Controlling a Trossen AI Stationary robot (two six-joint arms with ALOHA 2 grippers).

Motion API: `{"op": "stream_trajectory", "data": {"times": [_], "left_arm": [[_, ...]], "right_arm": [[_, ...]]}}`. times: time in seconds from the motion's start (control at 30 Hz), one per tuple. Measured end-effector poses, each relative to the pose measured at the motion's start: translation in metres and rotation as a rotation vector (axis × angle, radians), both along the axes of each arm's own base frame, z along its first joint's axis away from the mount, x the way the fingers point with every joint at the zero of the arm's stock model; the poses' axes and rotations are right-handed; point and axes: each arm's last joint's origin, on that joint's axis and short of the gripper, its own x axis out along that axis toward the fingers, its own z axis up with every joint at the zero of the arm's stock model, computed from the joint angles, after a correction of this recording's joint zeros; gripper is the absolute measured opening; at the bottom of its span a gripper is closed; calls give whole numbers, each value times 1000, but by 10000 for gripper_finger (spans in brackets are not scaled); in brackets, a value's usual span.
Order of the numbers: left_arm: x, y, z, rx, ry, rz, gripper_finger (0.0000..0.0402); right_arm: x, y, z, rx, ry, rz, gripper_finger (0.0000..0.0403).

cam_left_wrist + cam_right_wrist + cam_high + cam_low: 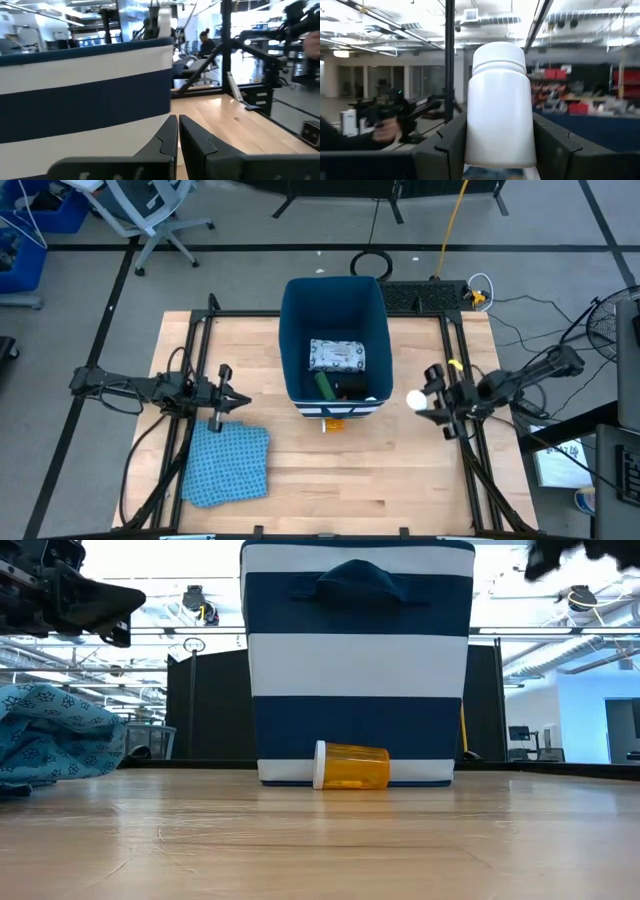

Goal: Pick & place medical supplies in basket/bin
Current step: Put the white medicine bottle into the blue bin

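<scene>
While the left pincer (237, 400) waits clenched, the right pincer (428, 402) grasps a white bottle (500, 107), apparently beside the bin (296, 330).

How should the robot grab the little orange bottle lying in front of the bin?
Probably from straight above, closing across the middle of its round body. The orange bottle lies on its side, white cap to one end, touching or nearly touching the bin, so a sideways approach looks blocked there.
</scene>
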Motion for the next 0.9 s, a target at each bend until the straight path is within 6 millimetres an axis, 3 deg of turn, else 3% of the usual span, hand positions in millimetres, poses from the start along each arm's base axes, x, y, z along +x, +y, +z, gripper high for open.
{"op": "stream_trajectory", "data": {"times": [0.23, 0.4, 0.53, 0.7, 0.9], "left_arm": [[0, 3, 2, -12, -14, 104, 21], [0, 4, 2, 1, -15, 126, 21], [0, 4, 2, 5, -15, 127, 21], [0, 4, 1, 6, -14, 127, 21], [0, 4, 1, 6, -11, 127, 21]], "right_arm": [[25, -4, 88, -86, 39, -122, 169], [67, -20, 130, -118, 212, -264, 169], [109, -48, 145, -121, 399, -336, 169], [153, -89, 161, -108, 500, -354, 169], [193, -136, 153, -110, 620, -370, 169]]}}
